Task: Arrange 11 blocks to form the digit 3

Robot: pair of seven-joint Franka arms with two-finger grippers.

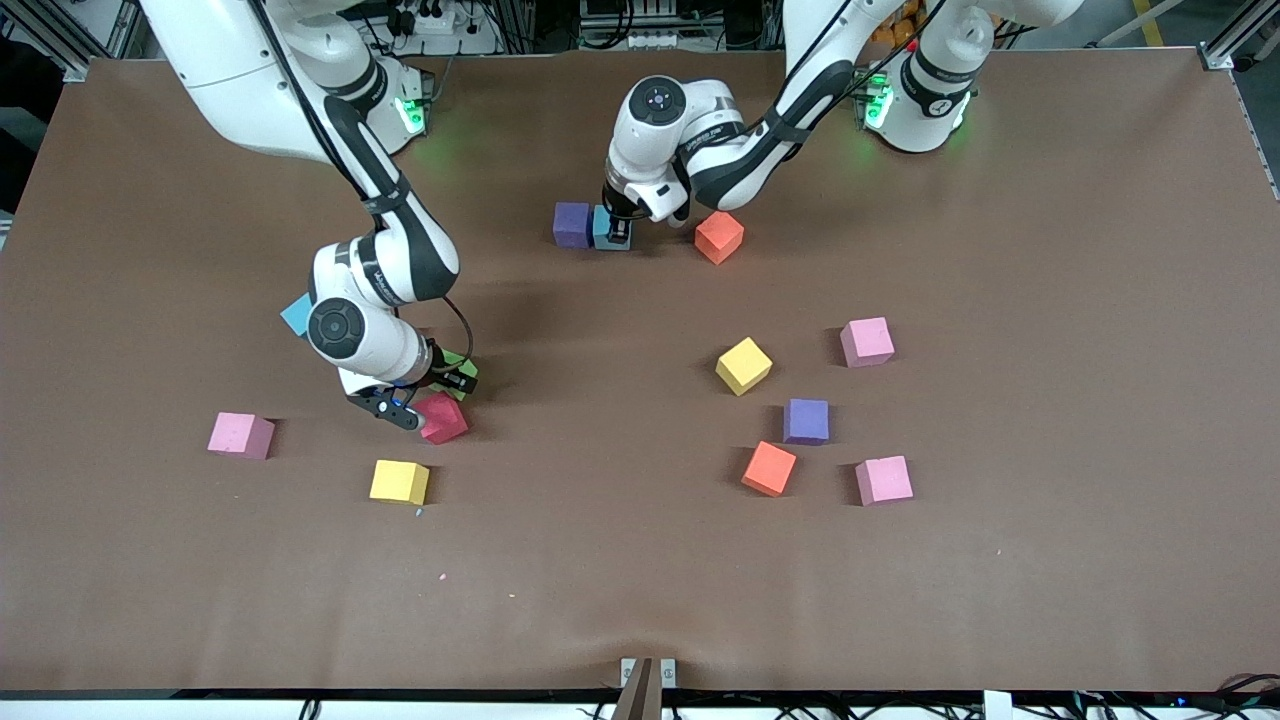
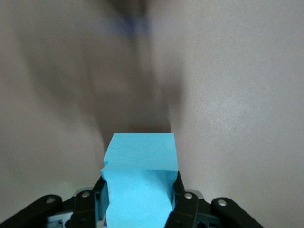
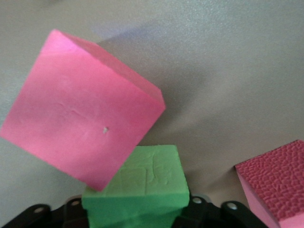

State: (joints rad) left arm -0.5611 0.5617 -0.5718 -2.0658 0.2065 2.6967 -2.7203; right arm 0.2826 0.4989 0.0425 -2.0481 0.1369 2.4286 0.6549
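Light blue matte foam cube (image 2: pixel 138 187): pinched in left gripper (image 1: pixel 618 232), purple foam cube (image 1: pixel 572 224) touching at nine o'clock. Green foam cube (image 3: pixel 142 185): clamped in right gripper (image 1: pixel 448 378), red foam cube (image 1: pixel 442 418) at six o'clock.

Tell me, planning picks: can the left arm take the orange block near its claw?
Likely not now: the left claw is shut on a light blue block; the orange block lies uncovered.
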